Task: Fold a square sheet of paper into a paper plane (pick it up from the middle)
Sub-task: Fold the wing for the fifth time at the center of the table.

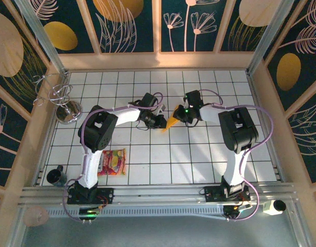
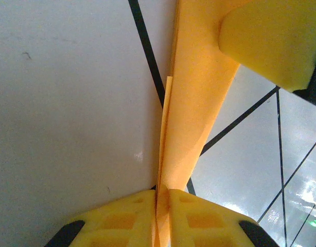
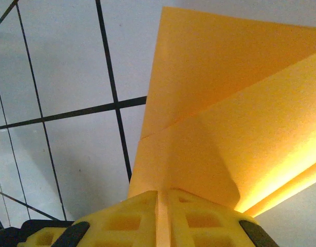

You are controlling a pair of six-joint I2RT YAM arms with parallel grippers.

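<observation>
While the left end effector [image 2: 162,200] is pressed together on the near end of the paper [image 2: 194,103], with the layers nipped between its yellow fingers, the right end effector [image 3: 163,203] pinches another part of the same paper. One finger of the right end effector [image 2: 271,36] sits on the paper just across from the left one. The two-sided hold probably pulls the thin paper taut so the crease lines up for the next fold. The paper is a narrow pointed wedge between both end effectors, well beyond and to the right of the snack packet [image 1: 112,162] on the desk [image 1: 209,154]. Can't tell if the tip touches the desk. The plane looks part-folded, not done.
</observation>
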